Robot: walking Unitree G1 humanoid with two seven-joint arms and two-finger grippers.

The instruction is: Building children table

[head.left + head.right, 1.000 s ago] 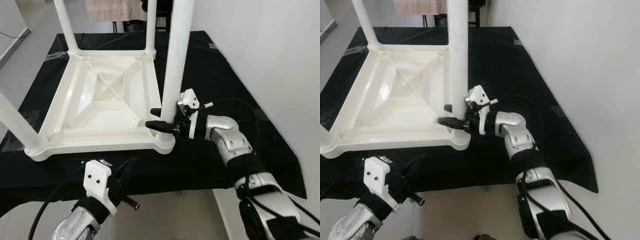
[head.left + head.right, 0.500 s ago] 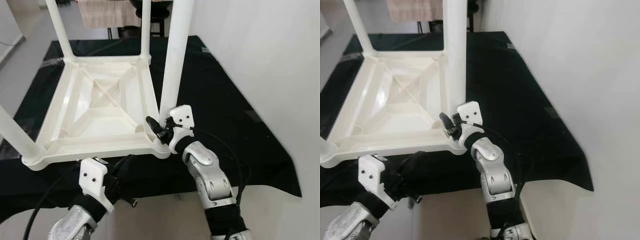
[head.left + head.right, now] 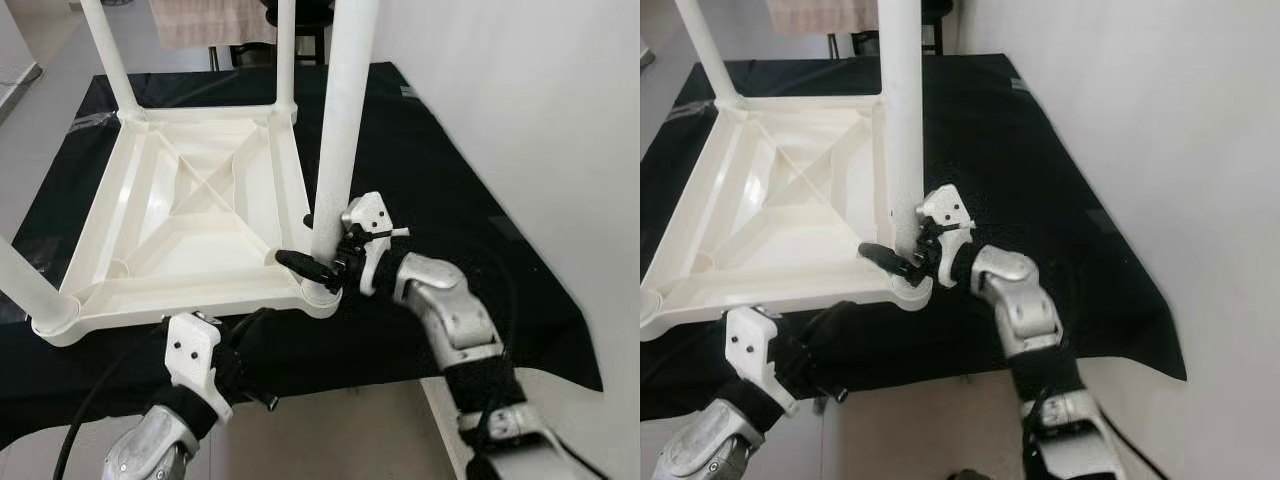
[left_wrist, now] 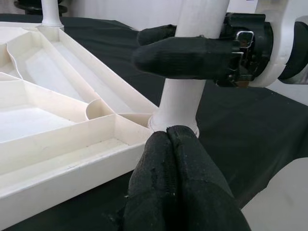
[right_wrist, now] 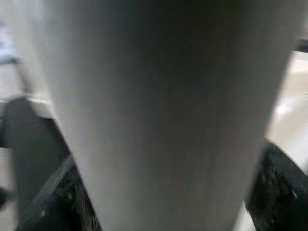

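Left eye view: the upturned white children's table lies on the black counter, its near corner at the front edge. The right end effector pinches the corner leg. Left wrist view: the left end effector, fingers pressed together, sits just beside that corner.

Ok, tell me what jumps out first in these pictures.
A white table lies upside down on a black cloth, its legs pointing up. The right claw is clamped round the near right leg just above its socket. The left claw sits shut, low by that same corner.
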